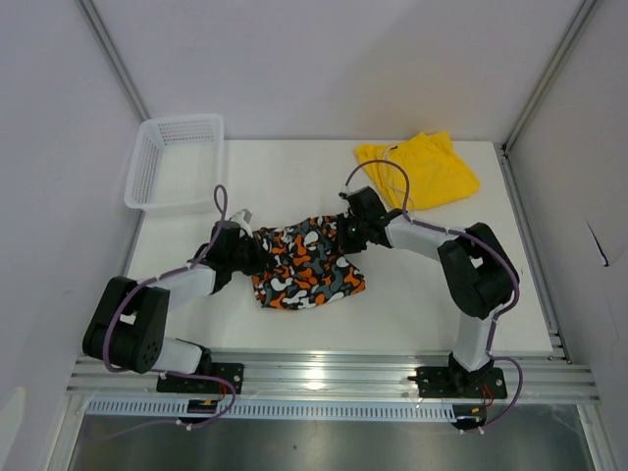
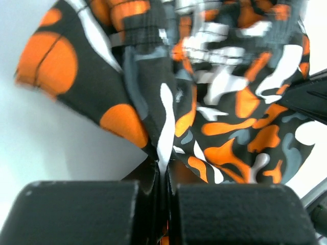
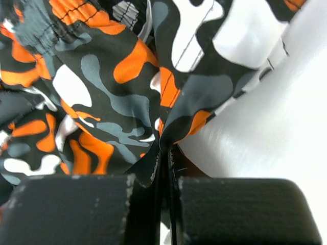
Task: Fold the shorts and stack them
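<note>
1. You are looking down on a white table [image 1: 422, 304] with two pairs of shorts on it; neither looks folded, and nothing is stacked
2. The patterned shorts [image 1: 309, 265], blotched in orange, white, black and grey-teal, lie rumpled near the middle of the table, between your two arms
3. The yellow shorts [image 1: 420, 169] lie loosely spread near the far right corner, well apart from the patterned pair, and neither gripper touches them
4. A white mesh basket [image 1: 177, 162] sits at the far left corner, apart from both pairs
5. Your left gripper [image 1: 253, 257] is at the left edge of the patterned shorts; the left wrist view shows its jaws pressed together with a thin fold of the patterned cloth pinched between them
6. Your right gripper [image 1: 345, 228] is at the far right edge of the same pair; the right wrist view shows its jaws clamped on a pinch of the cloth as well
7. The pictures do not show whether the cloth is lifted off the table or only gripped where it lies
8. By my reading you are at the very start: both arms hold the first pair ready for a fold, and what is left is folding it, folding the yellow pair, and laying one on the other
</note>
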